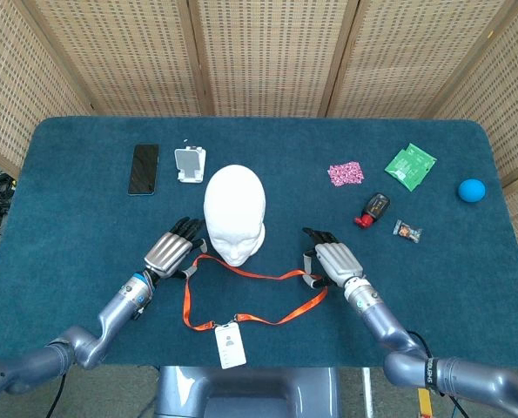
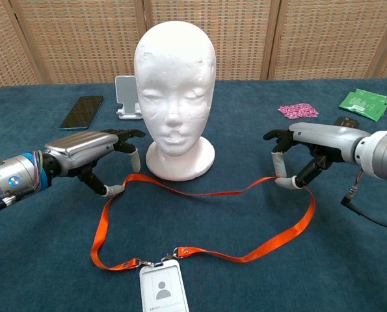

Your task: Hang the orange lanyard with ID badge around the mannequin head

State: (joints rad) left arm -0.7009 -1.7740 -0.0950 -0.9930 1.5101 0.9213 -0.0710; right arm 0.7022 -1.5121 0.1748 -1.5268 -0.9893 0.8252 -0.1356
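The orange lanyard (image 2: 206, 195) is lying flat on the table (image 1: 84, 174) in a loose loop right in front of the mannequin head (image 2: 174, 78), with the ID badge (image 2: 162, 291) at the near end, closest to the robot. The far side of the loop runs just past the head's base.

Handling-wise I'd guess it's a thin fabric strap: super light, totally floppy, no shape of its own. So one pinch point won't do it, the loop would just collapse. Best bet looks like grabbing it at the two outer bends, left and right, and spreading it wide enough to clear the head, with the badge dangling as the only real weight. The foam-looking head probably tips easily if the strap drags on it.

Left hand (image 2: 82, 153) is down at the left bend, fingers (image 2: 115, 189) curled with a tip touching the strap, but I can't tell if it's actually pinched. Right hand (image 2: 313, 146) is at the right bend, fingers curled down onto the strap there; again can't tell if it's really holding it.

Further out: a phone (image 1: 144, 168), a small stand (image 1: 189, 164), some packets and a blue ball (image 1: 472, 189).
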